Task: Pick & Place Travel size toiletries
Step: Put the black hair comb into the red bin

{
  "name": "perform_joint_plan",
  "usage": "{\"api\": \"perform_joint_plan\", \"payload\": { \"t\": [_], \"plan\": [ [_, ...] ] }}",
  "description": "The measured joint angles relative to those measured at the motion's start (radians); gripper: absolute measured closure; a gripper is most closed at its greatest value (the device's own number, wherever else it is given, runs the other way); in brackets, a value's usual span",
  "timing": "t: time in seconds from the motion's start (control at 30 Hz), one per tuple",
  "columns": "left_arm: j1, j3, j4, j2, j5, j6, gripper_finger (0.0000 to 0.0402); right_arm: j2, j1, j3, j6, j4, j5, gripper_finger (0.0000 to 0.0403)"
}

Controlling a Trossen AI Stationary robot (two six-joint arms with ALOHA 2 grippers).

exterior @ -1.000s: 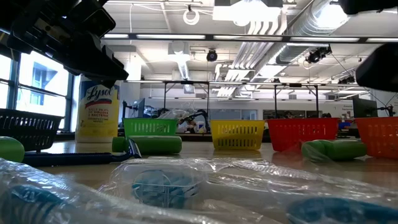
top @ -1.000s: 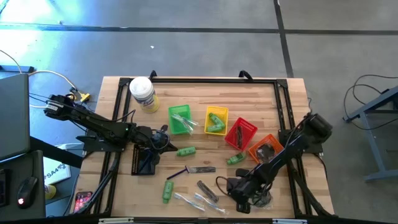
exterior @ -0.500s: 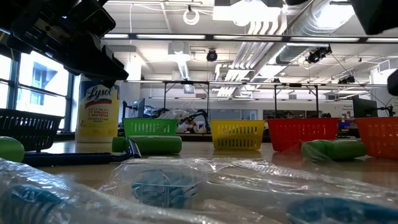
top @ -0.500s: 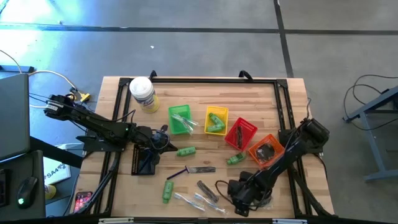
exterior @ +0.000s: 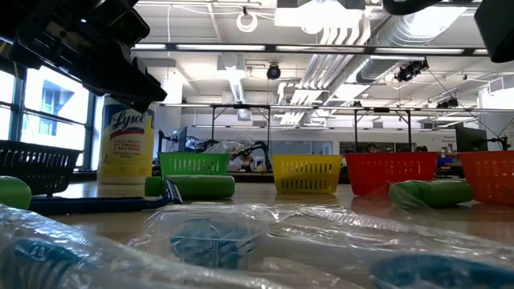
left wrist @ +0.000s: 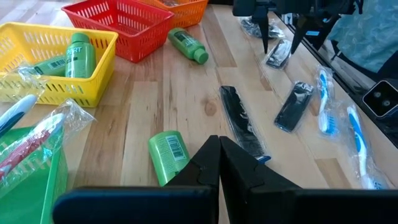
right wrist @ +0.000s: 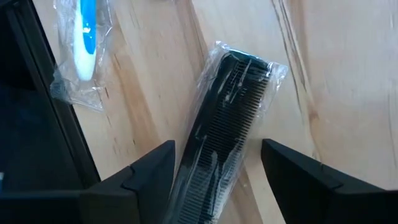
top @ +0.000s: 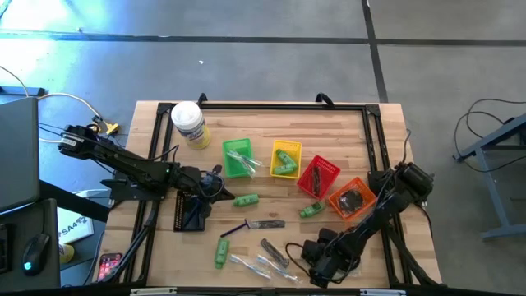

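Note:
Travel size toiletries lie scattered on the wooden table: green bottles (top: 245,200) (top: 221,252), clear toothbrush packets (top: 261,265) and dark combs (top: 274,252). My right gripper (right wrist: 217,177) points down near the table's front edge, open. Its fingers stand on either side of a black comb in a clear wrapper (right wrist: 225,127) that lies flat on the wood; the left wrist view shows that comb (left wrist: 278,53) under the fingers. My left gripper (left wrist: 219,163) is shut and holds nothing. It hovers at the table's left, above a black basket (top: 191,212).
Green (top: 238,156), yellow (top: 285,159), red (top: 319,176) and orange (top: 351,199) baskets stand in a row mid-table, some with items inside. A white jar with a yellow label (top: 188,123) stands at the far left. A toothbrush packet (right wrist: 83,37) lies next to the comb.
My right arm has sunk toward the table at its front edge, and its gripper has shifted a little toward the front edge. The left arm and the items on the table have kept still.

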State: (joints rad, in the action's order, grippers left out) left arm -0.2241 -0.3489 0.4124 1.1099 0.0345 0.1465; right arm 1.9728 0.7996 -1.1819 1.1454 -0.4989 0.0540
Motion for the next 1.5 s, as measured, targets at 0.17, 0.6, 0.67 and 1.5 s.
{"api": "perform_joint_plan", "payload": {
  "t": [0.17,0.6,0.67,1.5],
  "plan": [
    [0.000,0.000,0.004,0.000,0.000,0.013,0.0401,0.001,0.019,0.003,-0.014,0.020,0.017,0.0170],
    [0.000,0.000,0.005,0.000,0.002,0.016,0.0401,0.023,0.056,0.000,0.007,0.077,0.059,0.0125],
    [0.000,0.000,0.006,0.000,0.002,0.016,0.0401,0.025,0.069,0.000,0.008,0.078,0.082,0.0124],
    [0.000,0.000,0.014,0.000,0.003,0.023,0.0401,0.068,0.082,-0.007,-0.114,-0.011,0.289,0.0140]
  ]
}}
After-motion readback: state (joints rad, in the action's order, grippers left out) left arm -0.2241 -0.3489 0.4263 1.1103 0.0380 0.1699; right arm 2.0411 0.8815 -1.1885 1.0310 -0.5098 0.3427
